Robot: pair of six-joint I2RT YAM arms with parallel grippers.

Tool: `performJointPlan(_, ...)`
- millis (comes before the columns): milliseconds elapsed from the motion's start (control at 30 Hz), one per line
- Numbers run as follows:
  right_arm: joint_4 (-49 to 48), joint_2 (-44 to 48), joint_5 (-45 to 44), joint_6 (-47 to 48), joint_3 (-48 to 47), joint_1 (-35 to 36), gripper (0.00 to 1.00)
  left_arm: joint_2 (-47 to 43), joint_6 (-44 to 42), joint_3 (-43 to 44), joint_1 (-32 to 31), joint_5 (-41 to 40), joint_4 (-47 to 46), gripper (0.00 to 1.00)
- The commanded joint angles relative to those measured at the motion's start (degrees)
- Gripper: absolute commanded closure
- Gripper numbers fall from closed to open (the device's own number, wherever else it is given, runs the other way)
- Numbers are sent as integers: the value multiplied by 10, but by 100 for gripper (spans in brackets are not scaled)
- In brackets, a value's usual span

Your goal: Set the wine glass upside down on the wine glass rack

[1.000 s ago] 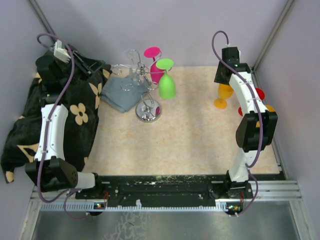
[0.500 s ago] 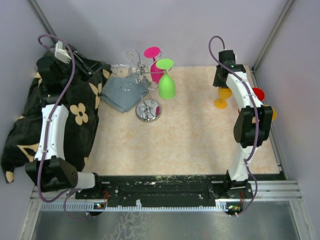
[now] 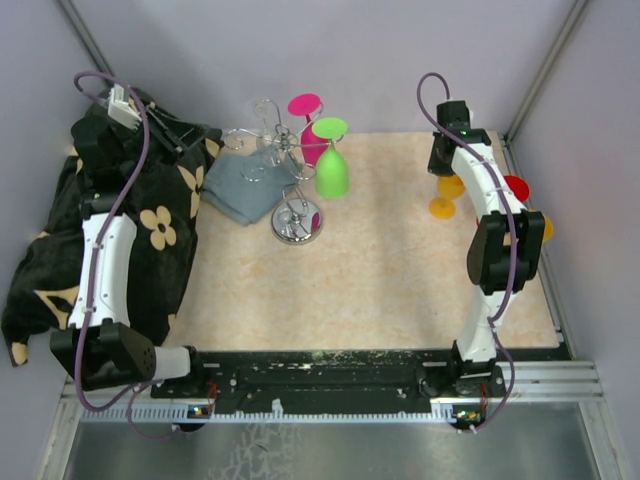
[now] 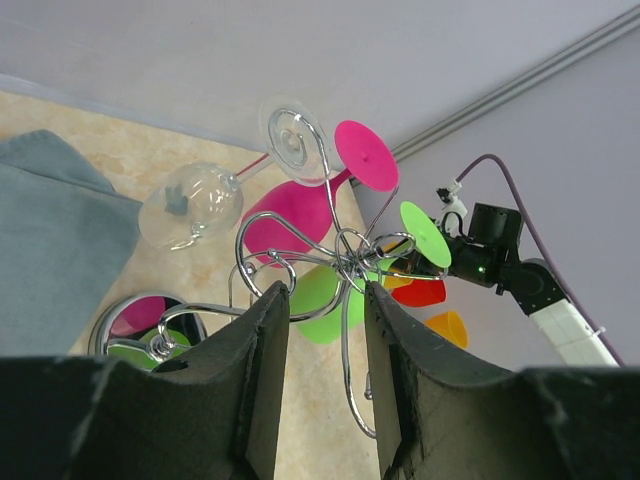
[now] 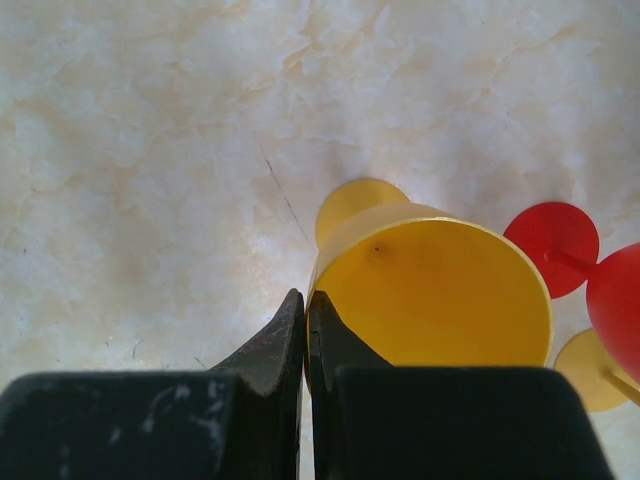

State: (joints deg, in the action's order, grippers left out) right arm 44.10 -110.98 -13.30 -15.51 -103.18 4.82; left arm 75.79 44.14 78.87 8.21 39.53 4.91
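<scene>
The silver wire wine glass rack [image 3: 283,148] stands at the back left of the table on its round shiny base [image 3: 297,223]. A green glass [image 3: 333,172], a pink glass [image 3: 311,140] and a clear glass [image 4: 190,205] hang on it upside down. My right gripper [image 3: 447,168] is shut on the rim of an upright yellow wine glass [image 5: 440,290], one finger inside the bowl and one outside; the glass stands on the table [image 3: 443,198]. My left gripper [image 4: 327,300] is open and empty, just left of the rack [image 4: 345,250].
A grey cloth [image 3: 240,188] lies left of the rack base. A black flowered cloth [image 3: 150,220] covers the left side under my left arm. A red glass [image 5: 565,235] and an orange glass foot [image 5: 585,370] lie right of the yellow glass, near the right wall.
My right gripper has moved down onto the yellow glass and stands at its rim. The left arm has barely moved.
</scene>
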Motion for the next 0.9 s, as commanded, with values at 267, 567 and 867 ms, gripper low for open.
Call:
performJointPlan(267, -128, 190, 23, -33, 35, 33, 100, -29, 32, -13, 2, 24, -37, 58)
performJointPlan(567, -310, 310, 191, -154, 98, 44, 100, -60, 100, -47, 2, 53, -116, 57)
performJointPlan(867, -673, 356, 418, -420, 200, 44, 100, -81, 246, -113, 1, 99, -287, 56)
